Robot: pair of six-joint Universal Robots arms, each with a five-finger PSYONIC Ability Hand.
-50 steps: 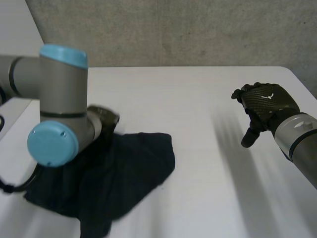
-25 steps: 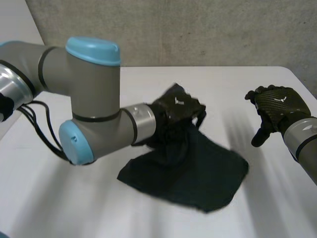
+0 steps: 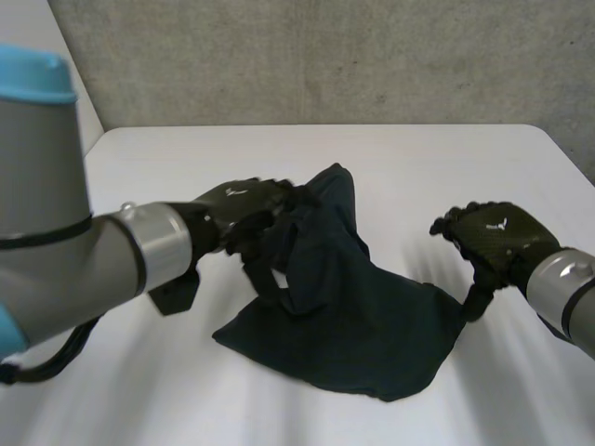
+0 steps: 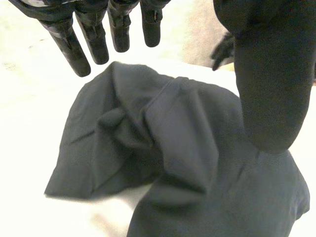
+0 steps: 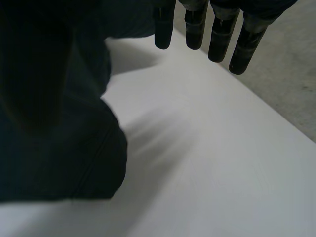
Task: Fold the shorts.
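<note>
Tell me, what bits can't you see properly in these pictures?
1. Head view: the left hand covers part of the shorts, so whether it touches them is unclear.
2. Left wrist view: its thumb hides the shorts' far side.
3. Right wrist view: the dark thumb of the right hand blocks much of the shorts; waistband and legs cannot be told apart.

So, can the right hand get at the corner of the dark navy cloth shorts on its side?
Probably yes: the right hand hangs open right beside that corner of the shorts, thumb close to its edge, and nothing lies between them on the white table.
</note>
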